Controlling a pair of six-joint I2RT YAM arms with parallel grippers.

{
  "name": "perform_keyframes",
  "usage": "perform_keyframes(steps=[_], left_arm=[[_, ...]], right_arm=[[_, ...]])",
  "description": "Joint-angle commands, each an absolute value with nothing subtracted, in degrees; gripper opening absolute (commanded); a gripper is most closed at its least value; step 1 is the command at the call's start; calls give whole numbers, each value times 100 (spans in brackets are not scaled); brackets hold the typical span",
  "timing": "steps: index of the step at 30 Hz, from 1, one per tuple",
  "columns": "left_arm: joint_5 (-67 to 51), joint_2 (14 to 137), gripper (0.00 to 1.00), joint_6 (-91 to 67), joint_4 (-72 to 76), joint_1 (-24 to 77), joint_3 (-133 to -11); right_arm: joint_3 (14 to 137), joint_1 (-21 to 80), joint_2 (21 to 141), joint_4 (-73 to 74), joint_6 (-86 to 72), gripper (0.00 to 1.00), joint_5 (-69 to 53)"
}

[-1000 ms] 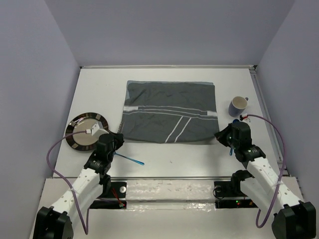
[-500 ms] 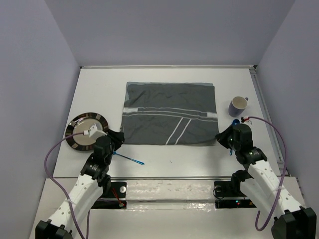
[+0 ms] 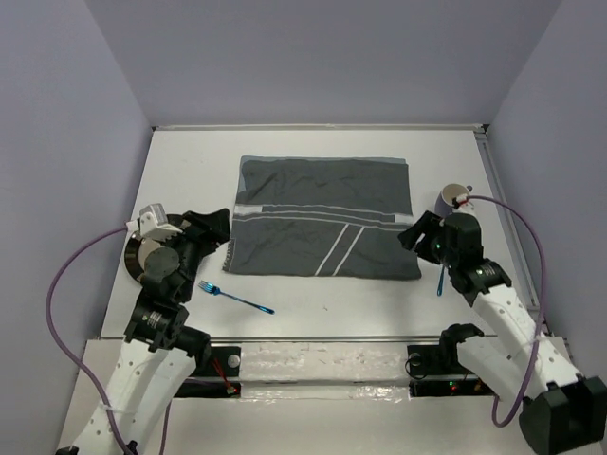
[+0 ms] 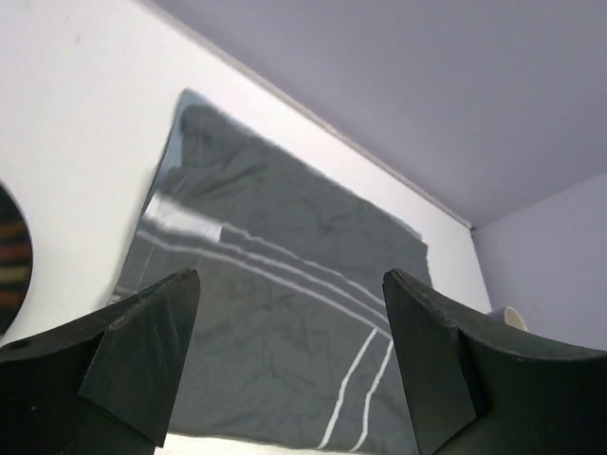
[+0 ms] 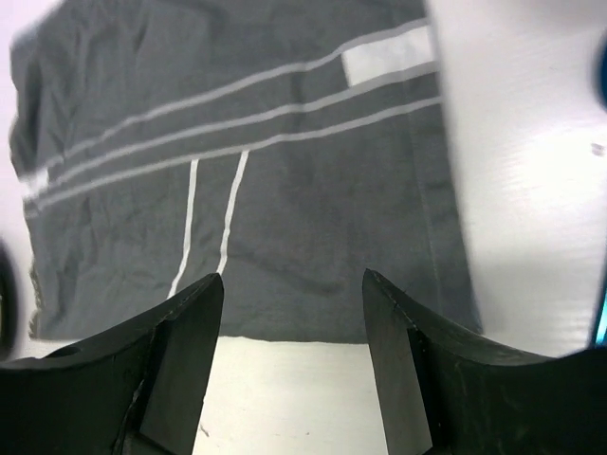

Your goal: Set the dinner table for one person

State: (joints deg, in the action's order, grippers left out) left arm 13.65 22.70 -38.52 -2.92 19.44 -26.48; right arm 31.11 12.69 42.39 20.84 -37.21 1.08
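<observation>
Top external: dinner table (image 3: 190,175) bears one cloth (image 3: 322,220), plate (image 3: 132,263), mug (image 3: 447,199) and fork (image 3: 236,298).

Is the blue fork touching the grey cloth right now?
Apart. The top view shows a strip of bare white table between the fork and the near edge of the cloth.

Dinner table (image 3: 313,294): flat, matte white, apparently rectangular.
</observation>
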Motion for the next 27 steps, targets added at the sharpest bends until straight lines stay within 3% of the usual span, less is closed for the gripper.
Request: perform_keyframes(steps=[1, 2, 4, 10, 20, 27], left_arm=[[941, 2373, 89, -2832, 202, 1960, -3760], [880, 2399, 99, -2665, 193, 1969, -3962], [922, 2426, 99, -2129, 132, 1960, -4490], [1765, 2329, 99, -1179, 79, 1969, -4878], [2697, 1556, 99, -959, 589, 1916, -4061], [2171, 1679, 99, -1107, 554, 1758, -3937]], right_arm=[[3620, 2080, 5473, 1013, -3515, 66, -756], [3717, 2475, 5719, 793, -3577, 66, -425], [4191, 3521, 6272, 169, -3647, 66, -159], [6094, 4954, 8742, -1107, -3858, 65, -193], [9042, 5660, 12048, -1318, -4227, 61, -869], [10598, 5713, 13525, -967, -4517, 60, -1107]])
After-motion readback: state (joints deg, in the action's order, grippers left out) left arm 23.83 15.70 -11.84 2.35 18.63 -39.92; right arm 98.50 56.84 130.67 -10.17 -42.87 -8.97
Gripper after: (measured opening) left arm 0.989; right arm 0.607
